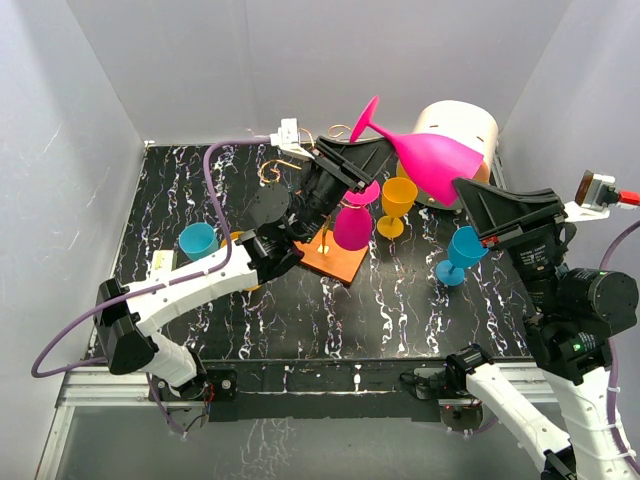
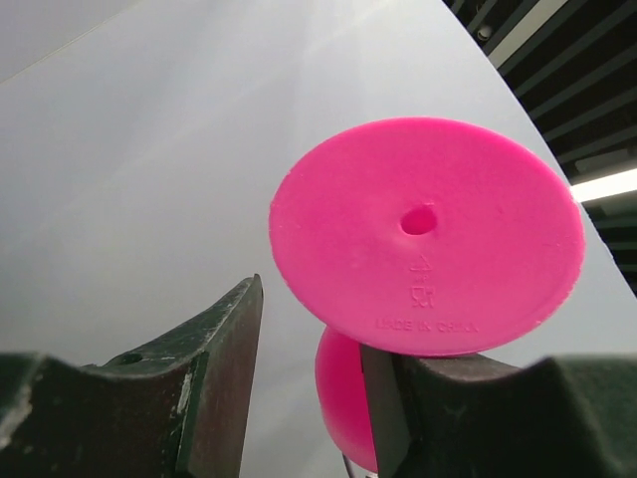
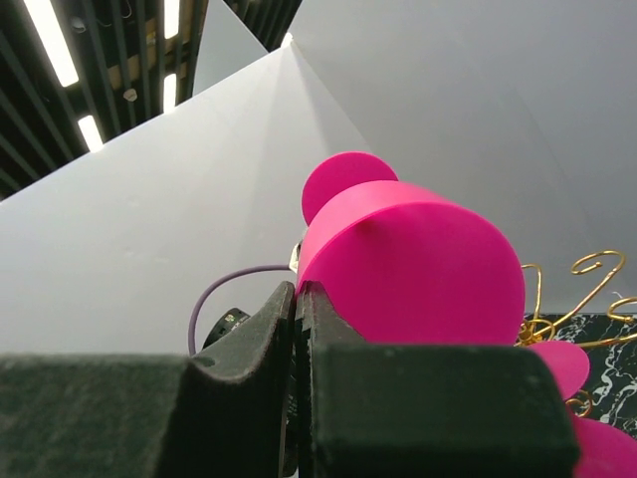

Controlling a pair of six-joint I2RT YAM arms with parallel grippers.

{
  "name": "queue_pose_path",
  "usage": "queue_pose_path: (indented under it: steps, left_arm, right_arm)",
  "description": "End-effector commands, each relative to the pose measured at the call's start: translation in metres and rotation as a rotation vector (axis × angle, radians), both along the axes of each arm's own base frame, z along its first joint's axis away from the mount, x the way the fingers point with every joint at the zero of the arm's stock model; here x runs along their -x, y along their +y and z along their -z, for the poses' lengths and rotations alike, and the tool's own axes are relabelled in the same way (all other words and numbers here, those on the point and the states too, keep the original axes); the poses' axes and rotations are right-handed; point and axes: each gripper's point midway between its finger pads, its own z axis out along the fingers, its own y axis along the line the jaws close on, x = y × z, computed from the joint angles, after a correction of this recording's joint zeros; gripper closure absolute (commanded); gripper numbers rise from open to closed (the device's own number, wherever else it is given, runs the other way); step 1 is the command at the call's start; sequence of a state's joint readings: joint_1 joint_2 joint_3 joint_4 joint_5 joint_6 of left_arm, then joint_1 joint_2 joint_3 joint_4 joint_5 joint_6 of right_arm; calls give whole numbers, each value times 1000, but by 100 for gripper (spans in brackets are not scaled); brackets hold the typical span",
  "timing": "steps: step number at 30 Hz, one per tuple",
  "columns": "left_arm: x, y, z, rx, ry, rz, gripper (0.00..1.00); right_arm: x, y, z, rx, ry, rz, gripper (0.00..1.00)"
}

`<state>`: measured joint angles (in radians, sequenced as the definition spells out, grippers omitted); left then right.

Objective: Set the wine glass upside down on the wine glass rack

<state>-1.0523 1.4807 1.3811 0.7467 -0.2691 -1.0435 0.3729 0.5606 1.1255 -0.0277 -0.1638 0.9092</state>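
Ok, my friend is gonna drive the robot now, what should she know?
Right tool: shut on the bowl rim of the pink wine glass, held tilted in the air.
Left tool: open, at that glass's foot, not gripping it.
Wine glass rack: mid-table; another pink glass seems to hang on it already.
Done: glass lifted.
Left: turn it upside down, hang it on the rack.
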Motion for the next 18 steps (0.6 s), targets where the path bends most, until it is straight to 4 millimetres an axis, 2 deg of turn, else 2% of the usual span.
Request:
queue_pose_path:
  steps: [1, 4, 10, 18]
  left_arm:
    - [22, 28, -49, 132, -93, 7, 58]
    - [21, 32, -41, 124, -73, -7, 58]
    - [26, 42, -41, 128, -78, -13, 56]
    - [25, 51, -57, 121, -134, -73, 43]
  right_arm:
    - [6, 2, -7, -30, -21, -38, 100]
    - [1, -7, -11, -74, -4, 5, 100]
    - [-12, -23, -9, -160, 57, 85, 100]
    - [-6, -9, -13, -124, 37, 7, 100]
